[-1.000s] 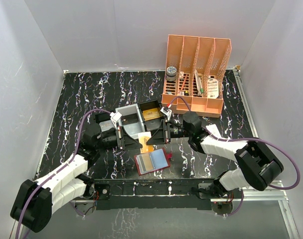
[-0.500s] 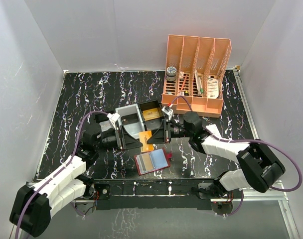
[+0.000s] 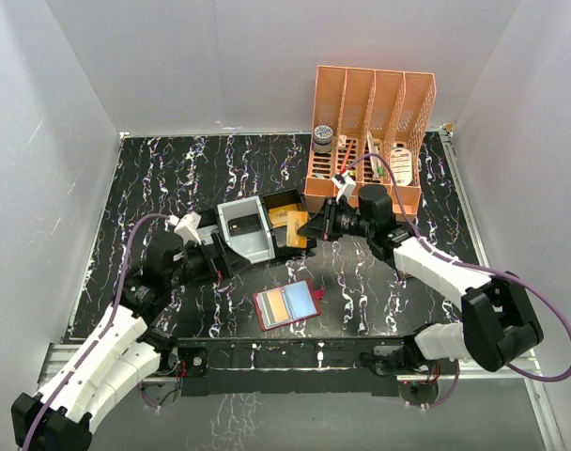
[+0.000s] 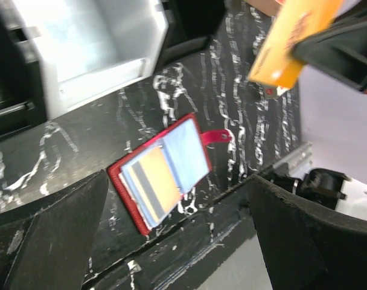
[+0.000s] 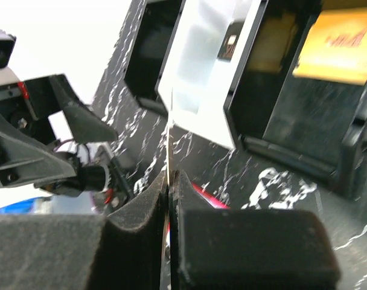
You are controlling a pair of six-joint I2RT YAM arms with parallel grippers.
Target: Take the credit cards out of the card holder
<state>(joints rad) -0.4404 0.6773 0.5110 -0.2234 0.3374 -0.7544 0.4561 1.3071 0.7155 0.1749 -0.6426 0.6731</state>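
1. Pinching a tan-orange credit card (image 3: 298, 230) between the foam pads (image 5: 135, 229) of the right gripper (image 5: 169, 199), jaws closed down to the card's thickness. Shows in the right wrist view only edge-on, as a thin pale line.
2. Holding that card tilted and up off the tabletop (image 3: 173, 178), just beside the right compartment of the black tray (image 5: 292, 127), well apart from the card holder (image 3: 286, 305).
3. Showing the red card holder lying open and flat on the tabletop, near the front edge and between the two arms, with its snap tab (image 4: 217, 136) sticking out to one side.
4. Showing more cards (image 4: 156, 187) tucked in the holder's pockets: one orange-tan with a dark stripe, one pale blue, side by side.
5. Hovering with the left gripper (image 3: 222, 256) spread wide and gripping nothing, just in front of the tray, behind and to the left of the card holder. Framing the holder between both fingers (image 4: 57, 241) in the left wrist view.
6. Showing a second tan-orange card (image 5: 337, 54) lying in the tray's black right-hand compartment, next to the grey insert (image 3: 246, 230).
7. Showing an orange rack (image 3: 370, 113) upright at the back right of the tabletop, its small contents too small to name.
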